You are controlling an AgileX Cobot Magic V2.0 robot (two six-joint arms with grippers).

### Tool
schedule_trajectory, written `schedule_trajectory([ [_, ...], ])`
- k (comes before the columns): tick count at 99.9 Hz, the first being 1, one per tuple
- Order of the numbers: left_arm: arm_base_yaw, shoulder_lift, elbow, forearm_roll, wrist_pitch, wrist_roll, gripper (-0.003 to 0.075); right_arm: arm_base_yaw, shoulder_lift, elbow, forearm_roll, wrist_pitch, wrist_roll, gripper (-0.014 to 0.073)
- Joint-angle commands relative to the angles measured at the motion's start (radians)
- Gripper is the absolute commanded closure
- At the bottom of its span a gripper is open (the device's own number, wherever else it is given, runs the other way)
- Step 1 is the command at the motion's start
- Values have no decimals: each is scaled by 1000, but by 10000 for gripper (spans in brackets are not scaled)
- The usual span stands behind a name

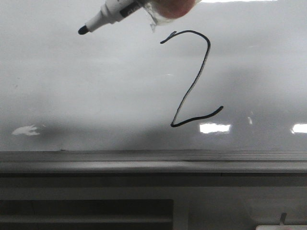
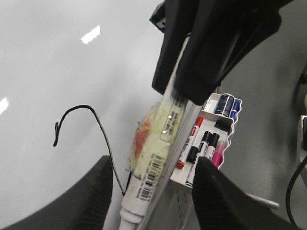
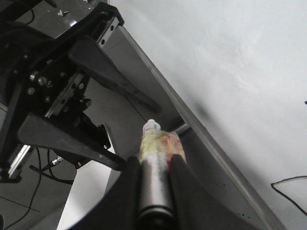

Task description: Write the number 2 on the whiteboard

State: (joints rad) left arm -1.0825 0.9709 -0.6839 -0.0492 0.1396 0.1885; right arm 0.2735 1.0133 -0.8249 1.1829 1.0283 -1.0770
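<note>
The number 2 (image 1: 192, 81) is a thin black line on the whiteboard (image 1: 72, 86), right of centre. A white marker (image 1: 112, 12) with tape round its body slants in from the top. Its bare black tip lies up and left of the digit. My right gripper (image 3: 156, 165) is shut on the marker (image 3: 154, 148). My left gripper (image 2: 153, 201) is open, its fingers wide apart on either side of the marker (image 2: 153, 167) without touching it. Part of the digit (image 2: 96, 115) shows in the left wrist view. Neither gripper shows in the front view.
The grey metal ledge (image 1: 144, 160) runs along the board's lower edge. A white tray (image 2: 225, 143) beside the board holds several markers, red, black and pink. The left arm's black fingers (image 3: 110, 79) stand close to the marker's tip in the right wrist view.
</note>
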Motion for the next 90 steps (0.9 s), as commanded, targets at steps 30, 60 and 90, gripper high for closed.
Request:
schedule_trajectory([
  [30,-7,72,-106,26,-34,0,365,-6,-5,-38,51,31,-12,639],
  [60,-7,70,-106,40,1,0,569,-6,-5,-38,49,33,-12,640],
  [90,-7,70,-106,44,1,0,740,-6,-5,-38,55,38,-12,632],
])
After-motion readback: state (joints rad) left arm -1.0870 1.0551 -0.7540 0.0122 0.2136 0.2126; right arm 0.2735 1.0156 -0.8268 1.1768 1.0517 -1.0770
